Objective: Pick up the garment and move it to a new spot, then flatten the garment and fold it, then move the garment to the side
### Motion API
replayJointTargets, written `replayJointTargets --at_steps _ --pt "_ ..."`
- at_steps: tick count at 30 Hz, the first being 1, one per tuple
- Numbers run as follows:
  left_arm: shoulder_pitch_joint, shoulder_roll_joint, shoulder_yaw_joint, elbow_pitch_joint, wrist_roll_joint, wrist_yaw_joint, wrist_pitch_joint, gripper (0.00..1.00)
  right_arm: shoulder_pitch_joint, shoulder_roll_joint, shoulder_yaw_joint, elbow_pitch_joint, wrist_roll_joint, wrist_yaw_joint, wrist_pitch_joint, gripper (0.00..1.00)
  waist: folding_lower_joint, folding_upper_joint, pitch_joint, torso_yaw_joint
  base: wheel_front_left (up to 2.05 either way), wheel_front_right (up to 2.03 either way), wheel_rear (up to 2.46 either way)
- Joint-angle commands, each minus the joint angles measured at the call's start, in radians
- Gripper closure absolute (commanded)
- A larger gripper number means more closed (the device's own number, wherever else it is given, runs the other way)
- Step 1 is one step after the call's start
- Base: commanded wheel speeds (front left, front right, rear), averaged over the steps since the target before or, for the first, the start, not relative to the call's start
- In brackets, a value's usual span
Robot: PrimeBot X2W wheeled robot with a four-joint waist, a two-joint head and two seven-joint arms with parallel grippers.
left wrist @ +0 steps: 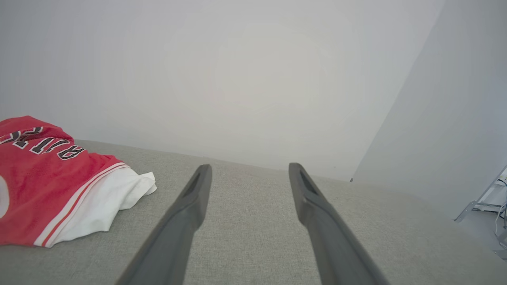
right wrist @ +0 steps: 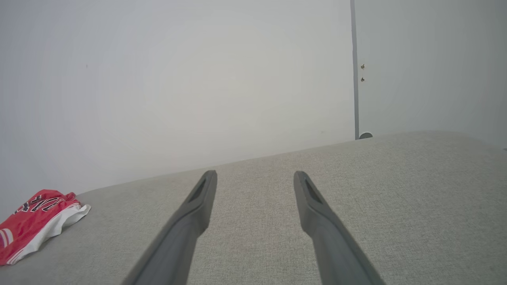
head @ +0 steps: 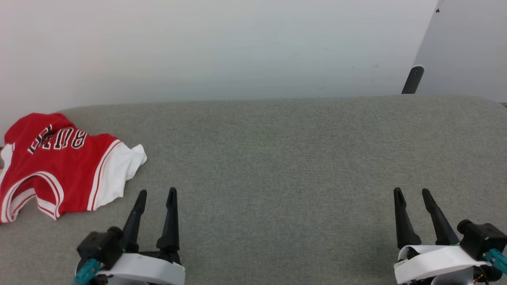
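Observation:
The garment [head: 59, 166], a small red jersey with a white sleeve and black white-edged lettering, lies crumpled at the far left of the grey cushioned surface [head: 277, 158]. It also appears at the left in the left wrist view as the garment [left wrist: 47, 186], and small at the lower left in the right wrist view as the garment [right wrist: 35, 221]. My left gripper [head: 157, 194] stands open just right of the white sleeve, nothing between its fingers. My right gripper [head: 412, 192] stands open near the surface's right side, far from the jersey.
A pale wall [head: 218, 47] rises behind the surface's far edge. A dark post [head: 413, 79] and a light panel [head: 467, 47] stand at the back right. Cables and a metal frame [left wrist: 491, 198] lie beyond the surface's right end.

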Motion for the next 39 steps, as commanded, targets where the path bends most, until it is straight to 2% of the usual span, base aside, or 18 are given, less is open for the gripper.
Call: replayJointTargets --at_steps 1,20,28,33,39 --pt "0.005 0.001 -0.003 -0.01 0.027 -0.004 -0.007 0.0 -0.005 0.002 0.006 -0.008 -0.025 0.001 -0.01 0.0 0.0 0.0 0.0 0.0 0.0 0.0 0.0" --pt "0.007 0.01 -0.018 -0.017 0.151 -0.004 -0.041 0.0 0.009 0.001 0.019 -0.015 -0.15 0.001 -0.042 0.0 0.0 0.0 -0.01 0.01 0.0 0.0 0.0" --pt "0.008 0.009 -0.02 -0.007 0.146 -0.004 -0.042 0.0 0.011 0.001 0.028 -0.01 -0.165 0.001 -0.046 0.0 0.0 0.0 -0.017 0.021 0.0 0.0 0.0" --pt "0.011 0.009 -0.01 0.004 0.133 -0.004 -0.042 0.0 0.018 0.001 0.038 -0.005 -0.162 0.001 -0.046 0.0 0.0 0.0 -0.029 0.047 0.0 0.0 0.0" --pt "0.011 0.005 0.031 0.038 0.123 -0.004 -0.042 0.0 0.024 0.001 0.069 0.007 -0.156 0.001 -0.044 0.0 0.0 0.0 -0.05 0.109 0.0 0.0 0.0"
